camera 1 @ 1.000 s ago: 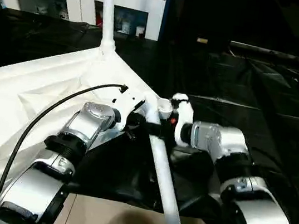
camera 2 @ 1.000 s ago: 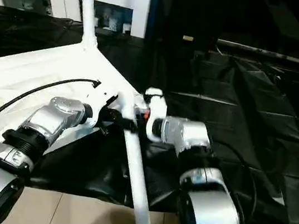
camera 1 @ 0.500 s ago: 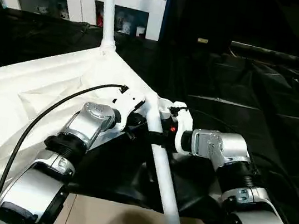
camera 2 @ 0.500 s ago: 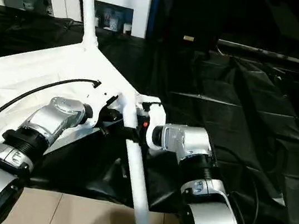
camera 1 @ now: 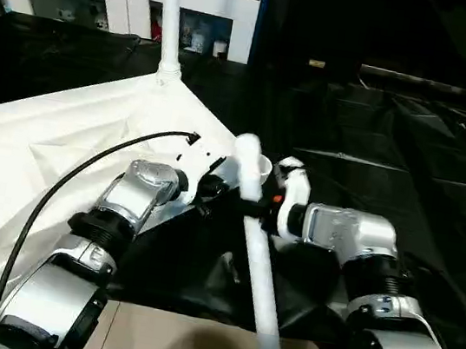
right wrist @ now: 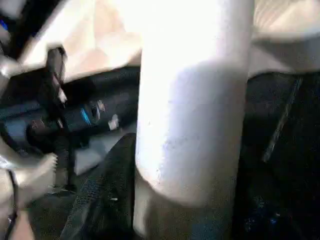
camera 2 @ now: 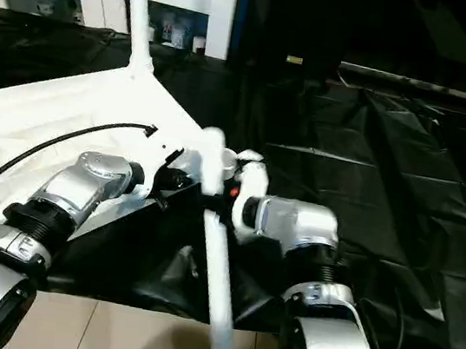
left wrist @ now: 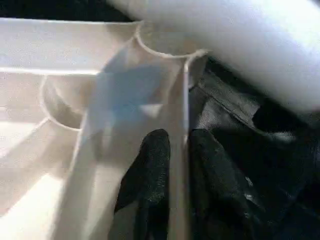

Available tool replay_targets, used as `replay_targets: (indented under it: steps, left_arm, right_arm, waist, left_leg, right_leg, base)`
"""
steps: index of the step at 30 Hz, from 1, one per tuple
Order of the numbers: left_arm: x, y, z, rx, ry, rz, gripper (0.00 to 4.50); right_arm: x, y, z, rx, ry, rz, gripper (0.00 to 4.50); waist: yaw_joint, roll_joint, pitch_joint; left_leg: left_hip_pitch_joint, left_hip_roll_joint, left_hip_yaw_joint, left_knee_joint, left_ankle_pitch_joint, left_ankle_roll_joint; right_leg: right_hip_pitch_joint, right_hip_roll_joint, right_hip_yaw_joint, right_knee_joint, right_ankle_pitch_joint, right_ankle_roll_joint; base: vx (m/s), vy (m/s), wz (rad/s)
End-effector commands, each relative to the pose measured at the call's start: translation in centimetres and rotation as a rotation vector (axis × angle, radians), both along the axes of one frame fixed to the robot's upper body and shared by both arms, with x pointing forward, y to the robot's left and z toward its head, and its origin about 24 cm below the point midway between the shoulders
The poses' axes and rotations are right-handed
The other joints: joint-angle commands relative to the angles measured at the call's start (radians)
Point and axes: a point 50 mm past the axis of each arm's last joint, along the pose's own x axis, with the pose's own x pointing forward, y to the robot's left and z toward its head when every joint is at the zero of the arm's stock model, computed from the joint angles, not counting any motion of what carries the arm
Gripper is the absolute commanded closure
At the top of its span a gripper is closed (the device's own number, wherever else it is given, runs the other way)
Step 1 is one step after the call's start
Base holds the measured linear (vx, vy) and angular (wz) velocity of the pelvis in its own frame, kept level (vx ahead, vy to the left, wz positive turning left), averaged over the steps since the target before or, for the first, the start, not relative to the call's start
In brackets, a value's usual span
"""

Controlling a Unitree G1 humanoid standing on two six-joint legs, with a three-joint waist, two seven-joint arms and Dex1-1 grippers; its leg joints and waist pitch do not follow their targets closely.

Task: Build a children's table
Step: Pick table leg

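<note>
Fingers [left wrist: 150,165] of the left gripper [left wrist: 175,165] straddle the thin rim wall of the tabletop [camera 1: 54,139], one black finger on each side, closed to a narrow gap on that wall just short of the near corner socket [left wrist: 167,42]. The right gripper [camera 1: 266,199] is clamped around the loose leg [camera 1: 257,275]; the right wrist view shows the tube standing between its fingers.

That leg's long axis runs from its upper end beside the socket toward 5 o'clock in the head views, down past the table edge and over the black sheet [camera 1: 395,146]. Its upper end sits just beside the socket, at roughly 2 o'clock from the left gripper, not yet seated as far as can be judged.

The right arm is the carrier; the left only steadies the tabletop. A fitted leg [camera 1: 169,16] stands upright at the far corner, at 12 o'clock.
</note>
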Motion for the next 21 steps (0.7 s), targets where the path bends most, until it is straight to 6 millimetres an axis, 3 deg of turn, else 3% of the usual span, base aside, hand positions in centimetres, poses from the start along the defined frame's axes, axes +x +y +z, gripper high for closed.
replay_targets:
  steps: [1, 3, 5, 7, 9, 10, 11, 12, 13, 14, 17, 18, 20, 21]
  left_arm:
    - [0.5, 0.1, 1.9, -0.042, -0.068, 0.015, 3.31]
    - [0.6, 0.2, 2.6, -0.085, -0.081, 0.017, 3.09]
    - [0.5, 0.7, 4.1, -0.181, -0.109, 0.031, 3.02]
    - [0.4, 1.3, 5.6, -0.280, -0.148, 0.051, 2.79]
    - [0.2, 1.5, 6.3, -0.372, -0.151, 0.052, 2.68]
    - [-0.2, 1.5, 7.1, -0.491, -0.144, 0.035, 2.60]
    - [-0.7, 1.3, 7.5, -0.594, -0.122, 0.008, 2.48]
    - [-2.2, 0.7, 7.6, -0.696, -0.061, -0.089, 2.35]
    - [-3.7, -0.1, 7.4, -0.741, 0.003, -0.178, 2.31]
    - [-3.8, -0.1, 7.3, -0.744, 0.007, -0.183, 2.31]
    - [-5.3, -1.0, 6.8, -0.744, 0.067, -0.243, 2.03]
    - [-6.0, -1.5, 6.2, -0.723, 0.095, -0.258, 1.92]
    - [-7.0, -2.2, 5.5, -0.702, 0.125, -0.268, 1.76]
    - [-7.3, -2.3, 5.4, -0.705, 0.136, -0.268, 1.66]
  right_arm:
    - [0.1, -0.7, 0.8, 0.096, 0.006, -0.053, 2.66]
    - [0.0, -1.0, 1.1, 0.144, 0.009, -0.070, 2.67]
    - [0.2, -1.7, 1.7, 0.205, -0.011, -0.117, 2.68]
    - [0.7, -2.3, 2.7, 0.264, -0.047, -0.182, 2.68]
    - [1.2, -2.7, 3.3, 0.321, -0.053, -0.242, 2.68]
    - [1.7, -3.2, 3.8, 0.384, -0.054, -0.313, 2.68]
    - [2.1, -3.6, 4.1, 0.427, -0.051, -0.382, 2.68]
    - [2.6, -3.9, 4.8, 0.494, -0.060, -0.450, 2.69]
    - [3.0, -4.0, 5.4, 0.548, -0.072, -0.493, 2.69]
    - [3.0, -4.0, 5.5, 0.551, -0.073, -0.495, 2.69]
    - [3.3, -4.1, 6.2, 0.598, -0.079, -0.535, 2.69]
    - [3.6, -4.3, 6.8, 0.633, -0.084, -0.568, 2.69]
    - [4.2, -4.8, 7.9, 0.684, -0.107, -0.634, 2.69]
    - [4.4, -5.0, 8.3, 0.696, -0.121, -0.649, 2.69]
  waist:
    - [0.009, 0.005, -0.075]
    - [0.010, 0.001, -0.074]
    - [0.012, 0.008, -0.073]
    - [0.015, 0.005, -0.073]
    - [0.017, 0.009, -0.072]
    - [0.017, 0.004, -0.070]
    - [0.018, 0.006, -0.071]
    - [0.021, -0.001, -0.073]
    - [0.021, 0.001, -0.072]
    - [0.020, 0.005, -0.070]
    - [0.020, 0.005, -0.067]
    - [0.021, 0.001, -0.067]
    - [0.026, 0.005, -0.066]
    - [0.022, 0.003, -0.063]
  left_leg:
    - [0.017, 0.070, -0.035, -0.067, -0.135, -0.010]
    - [0.016, 0.069, -0.034, -0.068, -0.134, -0.010]
    - [0.015, 0.070, -0.034, -0.067, -0.132, -0.012]
    - [0.016, 0.068, -0.032, -0.066, -0.135, -0.020]
    - [0.016, 0.066, -0.032, -0.066, -0.150, -0.026]
    - [0.017, 0.064, -0.030, -0.067, -0.163, -0.026]
    - [0.017, 0.065, -0.031, -0.067, -0.159, -0.032]
    - [0.018, 0.069, -0.030, -0.067, -0.153, -0.040]
    - [0.017, 0.069, -0.029, -0.066, -0.150, -0.041]
    - [0.019, 0.067, -0.026, -0.067, -0.153, -0.036]
    - [0.017, 0.063, -0.025, -0.071, -0.166, -0.021]
    - [0.020, 0.066, -0.025, -0.073, -0.174, -0.024]
    - [0.022, 0.066, -0.026, -0.074, -0.189, -0.034]
    - [0.017, 0.064, -0.027, -0.076, -0.197, -0.040]
  right_leg:
    - [0.065, -0.097, 0.070, -0.062, -0.133, -0.193]
    - [0.065, -0.096, 0.069, -0.062, -0.136, -0.195]
    - [0.065, -0.098, 0.070, -0.059, -0.132, -0.200]
    - [0.061, -0.095, 0.068, -0.059, -0.128, -0.211]
    - [0.060, -0.098, 0.067, -0.062, -0.153, -0.213]
    - [0.059, -0.094, 0.067, -0.068, -0.184, -0.198]
    - [0.061, -0.099, 0.068, -0.063, -0.187, -0.203]
    - [0.059, -0.107, 0.068, -0.060, -0.203, -0.215]
    - [0.057, -0.106, 0.067, -0.059, -0.201, -0.219]
    - [0.050, -0.094, 0.066, -0.059, -0.188, -0.218]
    - [0.050, -0.084, 0.067, -0.066, -0.198, -0.182]
    - [0.050, -0.085, 0.067, -0.067, -0.210, -0.174]
    - [0.048, -0.086, 0.068, -0.071, -0.242, -0.152]
    - [0.051, -0.083, 0.067, -0.074, -0.256, -0.140]
  base:
    - [0.000, 0.000, 0.00]
    - [0.000, 0.000, 0.00]
    - [0.000, 0.000, 0.00]
    - [0.000, 0.000, 0.00]
    - [0.000, 0.000, 0.00]
    - [0.000, 0.000, 0.00]
    - [0.000, 0.000, 0.00]
    - [0.000, 0.000, 0.00]
    - [0.000, 0.000, 0.00]
    - [0.000, 0.000, 0.00]
    - [0.000, 0.000, 0.00]
    - [0.000, 0.000, 0.00]
    - [0.000, 0.000, 0.00]
    - [0.000, 0.000, 0.00]
